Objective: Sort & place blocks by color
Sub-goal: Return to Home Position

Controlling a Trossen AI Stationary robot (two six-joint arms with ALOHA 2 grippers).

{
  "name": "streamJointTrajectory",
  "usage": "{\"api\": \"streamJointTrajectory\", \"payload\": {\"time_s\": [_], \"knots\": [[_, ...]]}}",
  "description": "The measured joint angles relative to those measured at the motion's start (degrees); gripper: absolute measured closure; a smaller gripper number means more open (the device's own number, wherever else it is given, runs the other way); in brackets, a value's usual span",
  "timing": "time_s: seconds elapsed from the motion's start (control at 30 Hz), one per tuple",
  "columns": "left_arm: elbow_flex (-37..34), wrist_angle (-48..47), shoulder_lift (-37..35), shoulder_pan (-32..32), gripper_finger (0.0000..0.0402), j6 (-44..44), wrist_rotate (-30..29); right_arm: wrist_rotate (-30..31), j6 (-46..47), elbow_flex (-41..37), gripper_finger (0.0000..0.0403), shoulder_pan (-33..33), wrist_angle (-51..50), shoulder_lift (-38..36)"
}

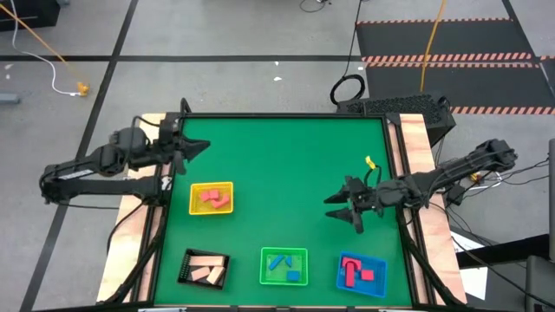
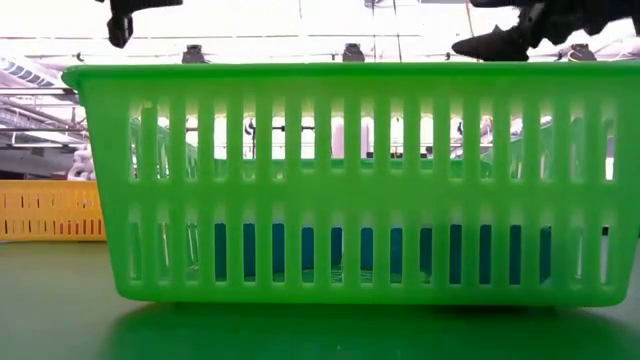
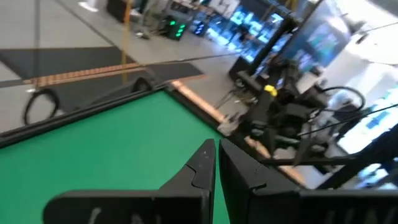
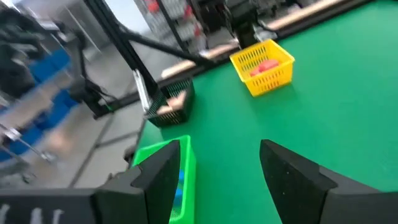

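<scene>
All the blocks lie in trays on the green worktop point(image 1: 277, 173): red blocks point(image 1: 212, 198) in the yellow tray point(image 1: 192, 187), cream blocks point(image 1: 206, 274) in the black tray point(image 1: 186, 267), blue blocks point(image 1: 279, 261) in the green tray point(image 1: 264, 267), and red-and-pink blocks point(image 1: 354, 270) in the blue tray point(image 1: 379, 284). The left gripper point(image 1: 202, 148) hangs over the far left corner with its fingers together and empty. The right gripper point(image 1: 334, 208) hangs at the right, beyond the blue tray, with its fingers apart.

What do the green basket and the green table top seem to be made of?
Green basket: most likely moulded plastic, slightly glossy; its walls carry even rows of slots and light shines through them. Table top: a smooth green sheet with a soft sheen, since it dimly mirrors the basket; vinyl or coated cloth, I cannot tell.
</scene>
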Motion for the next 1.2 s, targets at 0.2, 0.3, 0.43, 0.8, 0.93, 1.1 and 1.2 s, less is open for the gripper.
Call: {"api": "streamJointTrajectory", "payload": {"time_s": [0.2,0.3,0.43,0.8,0.93,1.1,1.2], "knots": [[0.0,-5.9,-0.1,0.0,0.038,2.0,-1.1,-0.1,2.0,-12.0,0.0191,-0.4,19.9,-2.4],[0.0,-7.9,0.0,0.0,0.038,2.2,-1.3,-0.2,1.7,-16.5,0.019,-0.4,28.6,-2.8],[0.0,-8.4,0.0,0.0,0.038,2.3,-1.5,-0.2,0.5,-20.0,0.019,-0.4,34.0,-3.1],[-18.4,15.4,0.4,0.0,0.038,-2.9,-0.6,0.2,-0.4,-22.4,0.019,-0.4,34.4,-3.1],[-27.9,34.8,0.4,0.0,0.038,-3.5,0.0,0.2,-0.3,-23.0,0.019,-0.4,36.1,-3.1],[-36.2,49.2,0.4,0.0,0.038,-5.4,0.0,1.7,0.1,-23.3,0.019,-0.4,36.5,-3.1],[-38.6,51.8,0.4,0.0,0.038,-6.6,0.0,1.7,0.2,-23.3,0.019,-0.4,36.5,-3.1]]}}
